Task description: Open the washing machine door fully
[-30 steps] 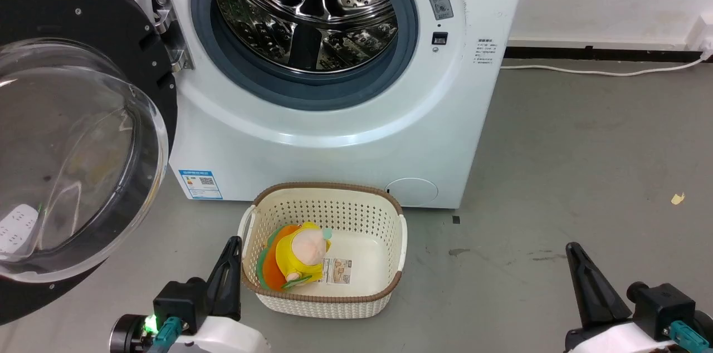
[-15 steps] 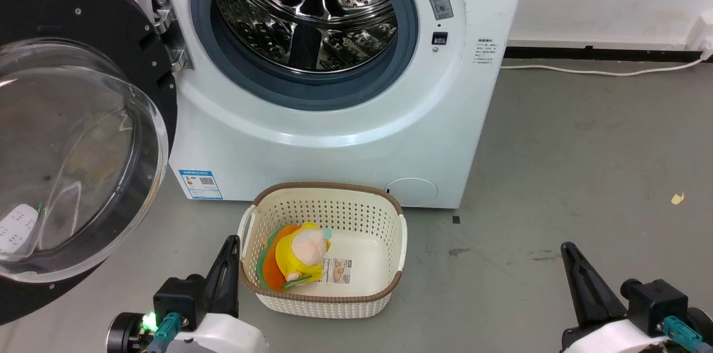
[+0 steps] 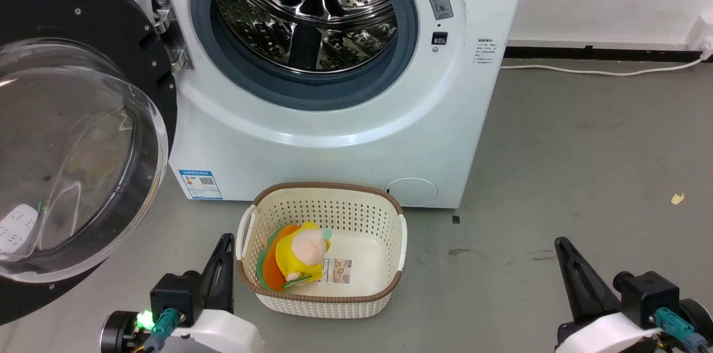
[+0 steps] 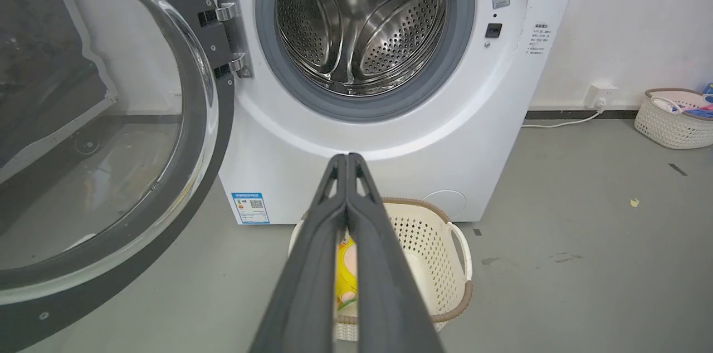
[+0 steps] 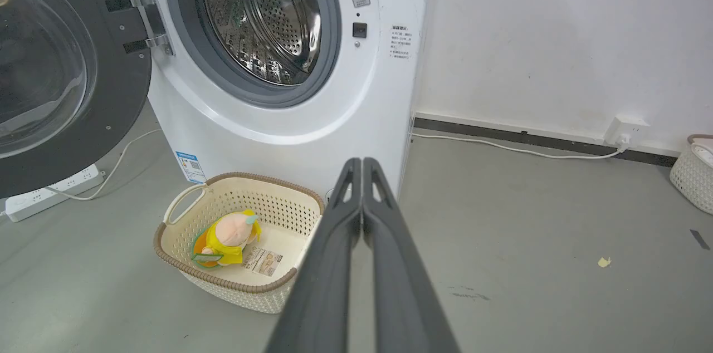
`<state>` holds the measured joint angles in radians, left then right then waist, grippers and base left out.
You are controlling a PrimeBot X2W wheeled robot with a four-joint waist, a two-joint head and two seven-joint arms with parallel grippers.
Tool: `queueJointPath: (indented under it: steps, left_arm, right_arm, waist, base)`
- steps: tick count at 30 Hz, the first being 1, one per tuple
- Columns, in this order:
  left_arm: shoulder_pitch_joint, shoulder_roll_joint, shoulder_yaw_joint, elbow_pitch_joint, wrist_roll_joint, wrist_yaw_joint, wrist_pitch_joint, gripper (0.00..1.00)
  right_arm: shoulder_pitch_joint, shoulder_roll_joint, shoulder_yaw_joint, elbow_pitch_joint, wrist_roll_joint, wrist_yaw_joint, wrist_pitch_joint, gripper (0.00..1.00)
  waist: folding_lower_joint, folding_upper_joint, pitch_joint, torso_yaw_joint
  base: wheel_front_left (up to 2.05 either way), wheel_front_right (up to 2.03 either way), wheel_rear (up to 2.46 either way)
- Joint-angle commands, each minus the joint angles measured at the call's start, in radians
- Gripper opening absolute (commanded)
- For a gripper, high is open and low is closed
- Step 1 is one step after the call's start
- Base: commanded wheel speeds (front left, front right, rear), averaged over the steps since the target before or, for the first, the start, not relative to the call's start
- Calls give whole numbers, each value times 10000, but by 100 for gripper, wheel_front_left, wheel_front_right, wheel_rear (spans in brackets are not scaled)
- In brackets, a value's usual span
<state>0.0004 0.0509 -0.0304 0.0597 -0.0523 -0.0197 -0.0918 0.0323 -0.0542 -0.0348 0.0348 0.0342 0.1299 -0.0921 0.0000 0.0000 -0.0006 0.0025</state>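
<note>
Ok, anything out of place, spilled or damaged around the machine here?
Nothing damaged or spilled. The washing machine door hangs wide open, with the left gripper and right gripper shut and apart from it. Only a small pale scrap and a dark smudge mark the floor right of the basket.

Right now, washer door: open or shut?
Open. The washing machine door is swung wide on its hinge, clear of the exposed drum.

Bright, even indoor light, soft shadows, sharp focus; glare on the washing machine door (image 3: pixel 78 158).
</note>
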Motion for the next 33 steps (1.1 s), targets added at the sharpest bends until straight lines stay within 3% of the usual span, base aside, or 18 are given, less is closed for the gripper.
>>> queueJointPath:
  steps: [1, 33]
  left_arm:
    - [-3, 3, 21, -80, 67, 47, 50, 0]
    - [-4, -5, 248, -495, 432, 167, 745, 0]
  right_arm:
    - [-111, 26, 23, -59, -39, 5, 52, 0]
    - [-281, 37, 284, -291, -282, 7, 749, 0]
  waist:
    - [0, 0, 0, 0]
    - [0, 0, 5, -20]
  base:
    - [0, 0, 0]
    - [0, 0, 0]
